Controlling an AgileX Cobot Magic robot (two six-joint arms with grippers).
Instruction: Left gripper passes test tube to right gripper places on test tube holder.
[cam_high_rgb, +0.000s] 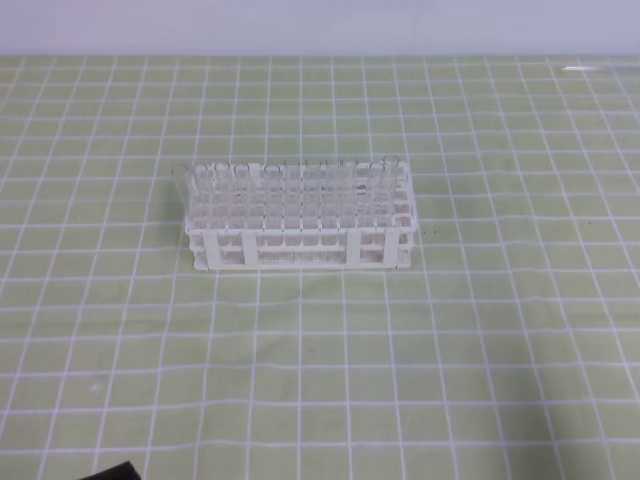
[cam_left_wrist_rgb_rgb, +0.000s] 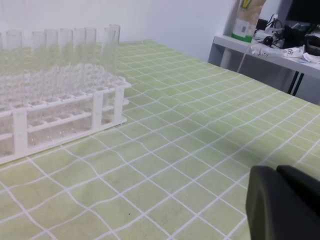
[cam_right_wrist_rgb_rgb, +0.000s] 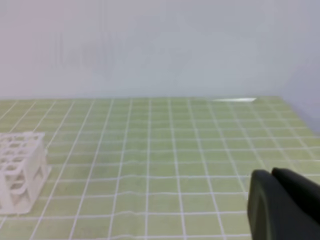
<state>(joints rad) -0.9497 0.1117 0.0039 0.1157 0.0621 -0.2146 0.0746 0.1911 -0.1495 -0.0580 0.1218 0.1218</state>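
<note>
So here's my feed: the left gripper (cam_left_wrist_rgb_rgb: 280, 172) sits low over the green checked tablecloth (cam_left_wrist_rgb_rgb: 190, 130), and I see its two black fingers pressed together with nothing between them. Ahead of it and off to its left is the test tube holder (cam_left_wrist_rgb_rgb: 65, 107), the white lattice rack, with a row of clear glass tubes (cam_left_wrist_rgb_rgb: 75, 42) standing upright along its far side. Which of those is the test tube for the handover I can't tell. The right gripper (cam_right_wrist_rgb_rgb: 276, 176) is the same story, fingers squeezed shut and holding nothing, with one corner of the rack well off to its left. Beyond the left claw, past the table edge, there's a cluttered grey bench (cam_left_wrist_rgb_rgb: 270, 50).
</note>
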